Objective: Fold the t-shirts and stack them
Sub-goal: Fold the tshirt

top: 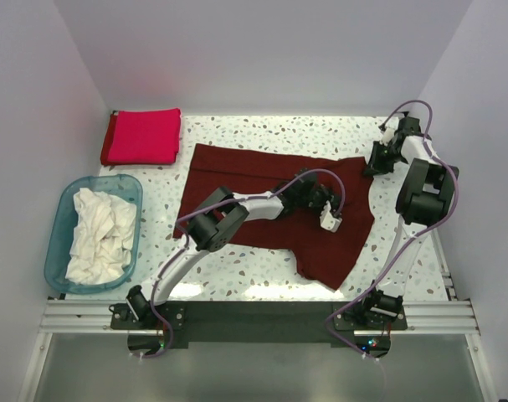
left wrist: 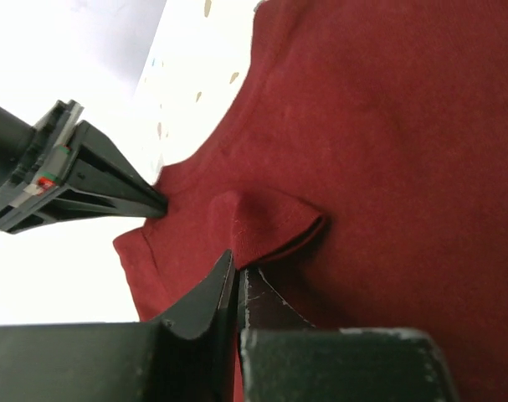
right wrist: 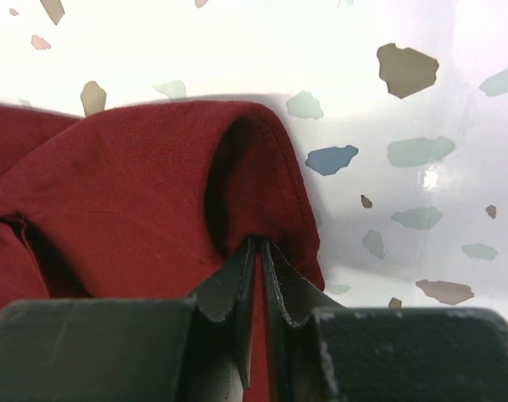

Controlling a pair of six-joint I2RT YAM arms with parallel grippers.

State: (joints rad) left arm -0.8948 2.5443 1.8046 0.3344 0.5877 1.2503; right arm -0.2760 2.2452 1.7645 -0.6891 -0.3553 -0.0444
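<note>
The dark maroon t-shirt (top: 270, 197) lies spread across the middle of the table. My left gripper (top: 330, 219) is shut on a pinched fold of it (left wrist: 270, 222) near its right side. My right gripper (top: 372, 163) is shut on the shirt's far right corner, a raised hem (right wrist: 245, 176) at the table surface. The bright crimson-red t-shirt (top: 142, 136) lies folded at the far left. White t-shirts (top: 99, 234) are heaped in the blue tub.
The translucent blue plastic tub (top: 57, 230) stands at the left edge. The speckled table (top: 262, 276) shows around the maroon shirt. White walls close in on the back and both sides. The right arm's parts (left wrist: 78, 180) show in the left wrist view.
</note>
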